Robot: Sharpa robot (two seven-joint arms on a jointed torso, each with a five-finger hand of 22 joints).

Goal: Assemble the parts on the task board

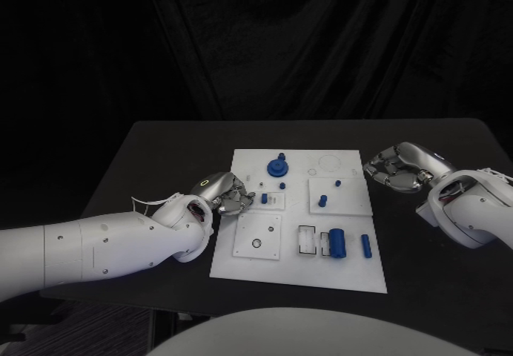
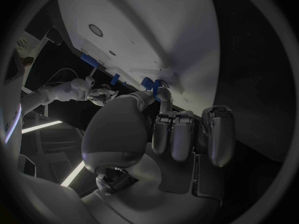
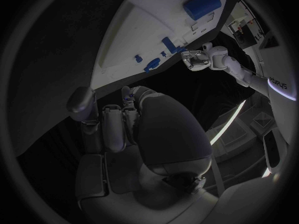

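Silver left hand [image 1: 227,194] closed and empty above task board [image 1: 353,274] edge; right hand [image 1: 398,167] curled, holding nothing.

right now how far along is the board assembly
Done, apparently: a blue knob and a small peg stand in the task board. In hand: nothing; the left hand is closed above the board's left edge. Left: a blue cylinder and a thin pin lie loose near the front. The right hand holds nothing I can make out.

One task board [image 1: 241,263], several blue parts [image 1: 336,242], two hands [image 1: 227,194].
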